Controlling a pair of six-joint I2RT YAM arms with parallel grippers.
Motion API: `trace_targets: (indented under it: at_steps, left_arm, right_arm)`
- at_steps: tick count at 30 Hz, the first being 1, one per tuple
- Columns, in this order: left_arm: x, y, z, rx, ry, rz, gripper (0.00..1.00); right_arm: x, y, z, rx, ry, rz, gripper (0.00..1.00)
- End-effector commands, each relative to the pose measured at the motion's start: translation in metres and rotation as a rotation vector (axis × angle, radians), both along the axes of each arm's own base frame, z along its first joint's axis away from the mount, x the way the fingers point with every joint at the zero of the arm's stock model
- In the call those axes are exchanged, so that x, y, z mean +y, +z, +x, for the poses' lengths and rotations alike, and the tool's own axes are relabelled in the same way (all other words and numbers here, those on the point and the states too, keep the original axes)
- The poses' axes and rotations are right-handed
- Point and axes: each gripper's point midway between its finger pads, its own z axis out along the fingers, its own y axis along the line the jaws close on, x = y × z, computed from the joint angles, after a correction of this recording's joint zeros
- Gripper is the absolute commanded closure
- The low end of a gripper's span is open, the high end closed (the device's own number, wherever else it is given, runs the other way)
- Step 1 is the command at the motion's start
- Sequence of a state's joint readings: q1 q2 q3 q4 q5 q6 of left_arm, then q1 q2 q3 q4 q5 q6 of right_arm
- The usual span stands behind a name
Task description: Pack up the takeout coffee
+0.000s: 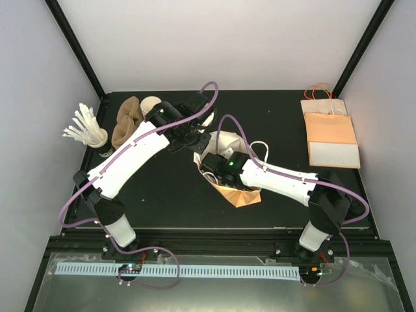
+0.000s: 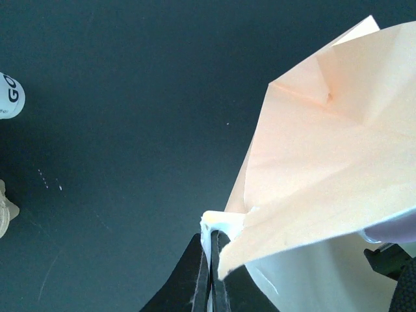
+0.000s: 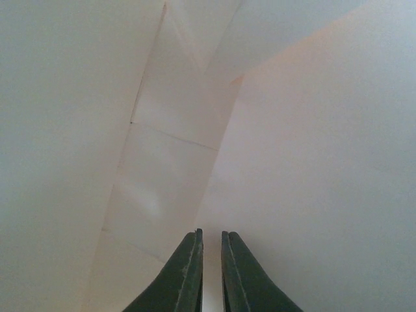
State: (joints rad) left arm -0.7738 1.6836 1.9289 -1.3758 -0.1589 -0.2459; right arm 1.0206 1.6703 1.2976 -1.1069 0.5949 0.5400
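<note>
Pinched bag (image 2: 325, 169) rim shut w/ L gripper (image 2: 210, 235); had R gripper (image 3: 210, 234) inside, barely parted, empty. No takeout coffee seen; prob light, squashy: grab mid-wall.

At the far left of the black surface (image 1: 162, 195) stands a cup of white stirrers (image 1: 83, 127) fanned outward. Just right of it are brown cardboard sleeves (image 1: 125, 122) and a pale paper cup stack (image 1: 151, 103). Far right — flat paper bags (image 1: 331, 133), overlapping, handles toward the far edge.
</note>
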Motion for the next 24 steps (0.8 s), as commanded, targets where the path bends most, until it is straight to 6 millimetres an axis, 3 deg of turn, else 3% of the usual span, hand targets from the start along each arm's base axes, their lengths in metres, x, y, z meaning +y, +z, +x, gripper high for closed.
trace_targets:
  at_steps: [1,5,9,14,16,18,20,24]
  left_arm:
    - [0.021,0.005,-0.01,0.007,0.004,0.061,0.98]
    - [0.02,0.003,-0.011,0.013,0.001,0.059,0.98]
    - [0.016,0.001,-0.013,0.021,-0.008,0.028,0.98]
    - [0.012,0.002,-0.018,0.029,-0.017,-0.013,0.98]
    - [0.012,0.003,-0.019,0.024,-0.015,-0.022,0.98]
    - [0.013,0.004,-0.019,0.017,-0.013,-0.025,0.98]
    - [0.016,0.004,-0.02,0.014,-0.008,-0.017,0.98]
    - [0.019,0.002,-0.02,0.013,-0.003,-0.001,0.99]
  right_arm:
    - [-0.024,0.015,0.01,-0.078,-0.05,-0.106,0.88]
    - [-0.02,0.016,0.009,-0.071,-0.05,-0.065,0.75]
    - [-0.004,0.019,0.008,-0.031,-0.03,0.092,0.69]
    - [-0.004,0.019,0.012,-0.003,-0.043,0.156,0.67]
    - [-0.003,0.014,0.012,0.021,-0.036,0.157,0.71]
    - [-0.002,0.01,0.012,0.037,-0.029,0.155,0.87]
    - [-0.004,0.009,0.012,0.037,-0.032,0.14,0.98]
    - [-0.013,0.015,0.015,0.012,-0.052,0.103,0.97]
